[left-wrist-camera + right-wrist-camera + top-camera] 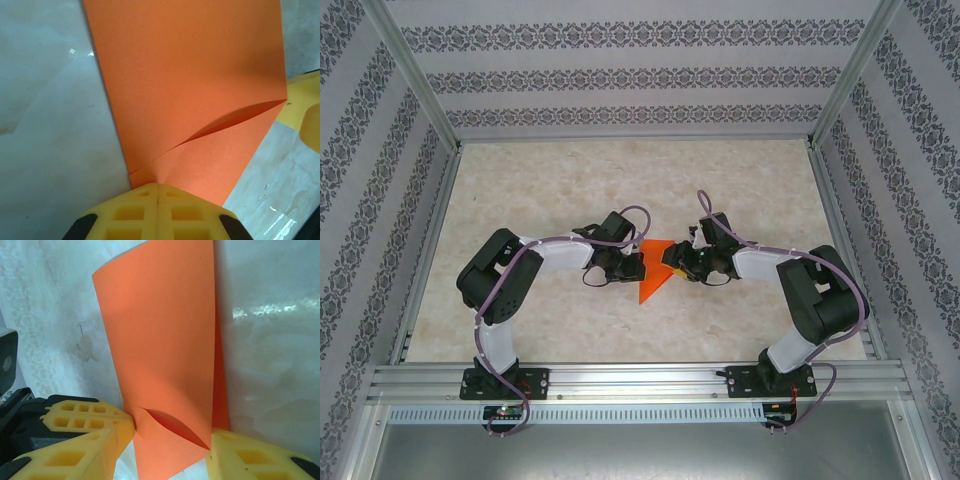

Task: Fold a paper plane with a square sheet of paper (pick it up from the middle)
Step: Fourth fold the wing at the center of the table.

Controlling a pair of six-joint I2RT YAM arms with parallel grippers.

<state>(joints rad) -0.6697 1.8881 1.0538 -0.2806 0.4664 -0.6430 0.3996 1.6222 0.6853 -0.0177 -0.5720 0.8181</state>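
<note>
Pinching the square sheet of paper (pixel 654 272), left gripper (pixel 158 192)

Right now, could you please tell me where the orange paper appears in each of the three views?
Top external: the orange paper lies at the table's centre, between the two arms.
Left wrist: the paper fills the upper middle, pinched at its near edge by the shut left tool.
Right wrist: the paper stands in the centre, between the fingers of the right tool.
Shared landmark: the curved fold flap.

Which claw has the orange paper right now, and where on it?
The left claw is shut on the orange paper at its near edge. The right claw straddles it, jaws apart.
</note>
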